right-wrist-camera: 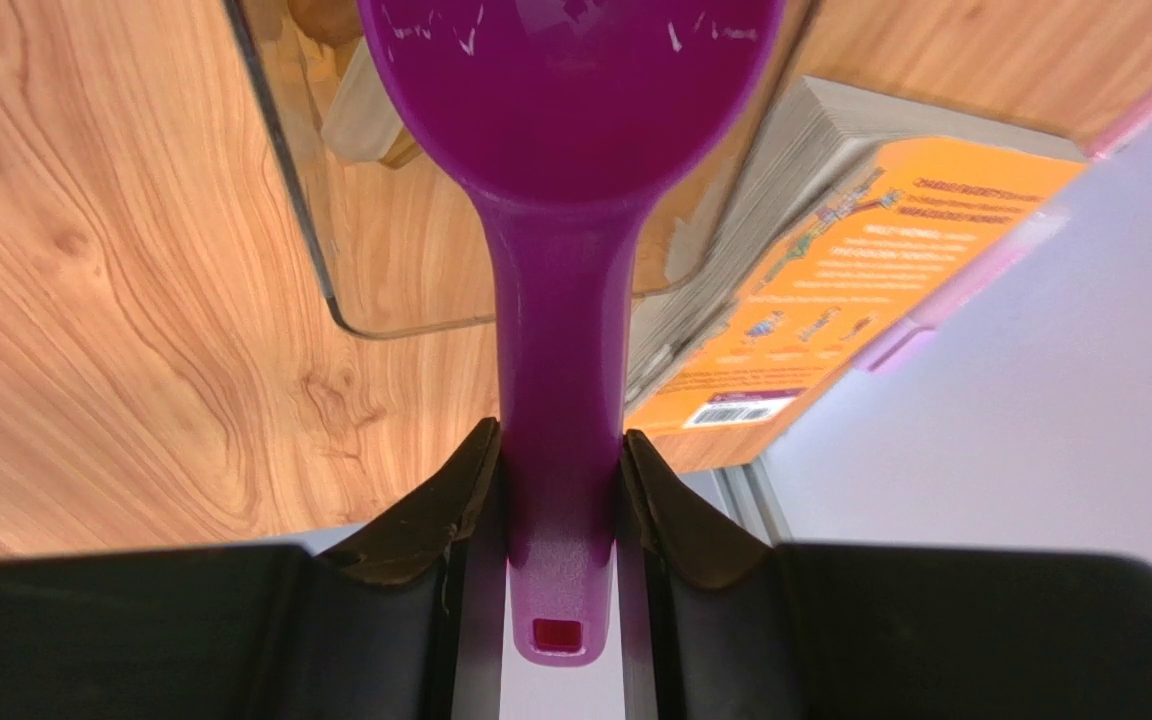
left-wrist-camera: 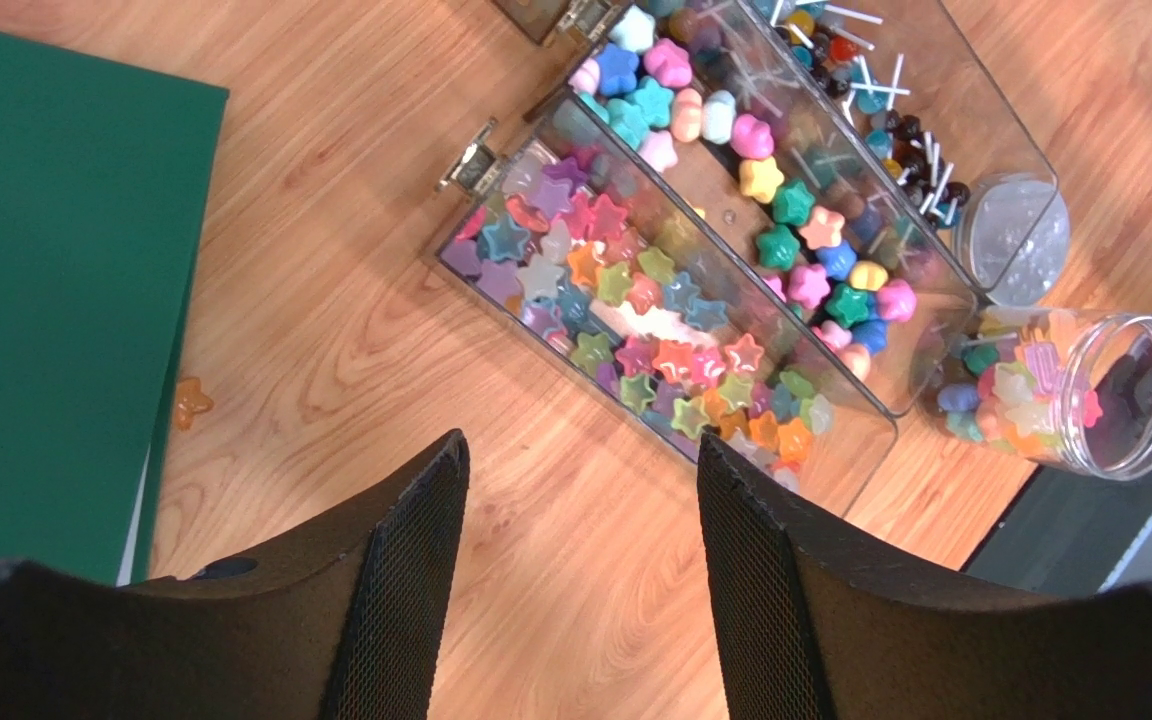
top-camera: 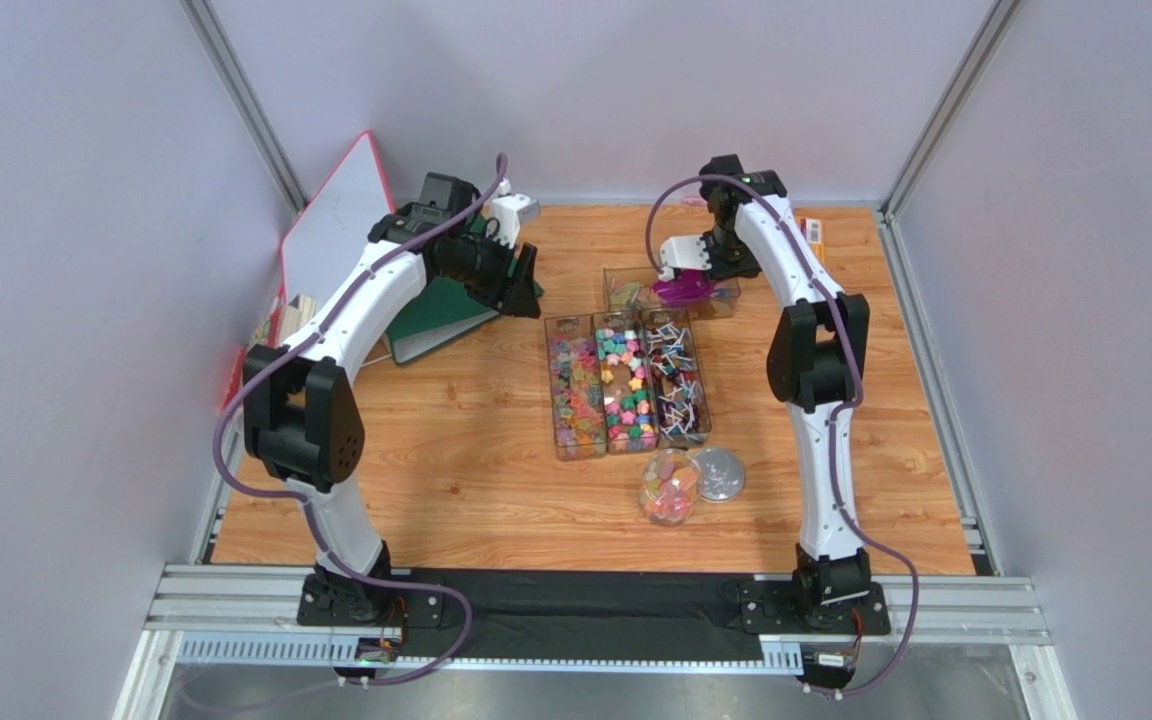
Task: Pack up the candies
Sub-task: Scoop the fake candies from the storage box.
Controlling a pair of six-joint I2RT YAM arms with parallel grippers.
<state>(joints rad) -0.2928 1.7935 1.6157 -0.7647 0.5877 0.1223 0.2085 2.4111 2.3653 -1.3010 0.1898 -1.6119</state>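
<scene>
The candies (top-camera: 624,384) fill three long clear trays side by side at mid-table. In the left wrist view these are star candies (left-wrist-camera: 627,323), round flower-shaped ones (left-wrist-camera: 778,195) and stick candies (left-wrist-camera: 883,105). More candies sit in an open clear jar (top-camera: 669,488) (left-wrist-camera: 1071,390) just in front of the trays. My left gripper (top-camera: 519,285) (left-wrist-camera: 582,468) hangs open and holds nothing, left of the trays over bare wood. My right gripper (top-camera: 687,267) (right-wrist-camera: 563,450) is shut on the handle of a purple scoop (top-camera: 683,288) (right-wrist-camera: 567,90), whose bowl is over a fourth clear tray (top-camera: 657,294) (right-wrist-camera: 387,210) at the back.
A green book (top-camera: 440,323) (left-wrist-camera: 41,285) lies under the left arm, with a white board (top-camera: 334,225) leaning behind it. One stray orange candy (left-wrist-camera: 189,401) rests beside the book. The jar's lid (top-camera: 719,474) (left-wrist-camera: 1021,233) lies next to the jar. An orange book (right-wrist-camera: 838,270) sits by the back right wall.
</scene>
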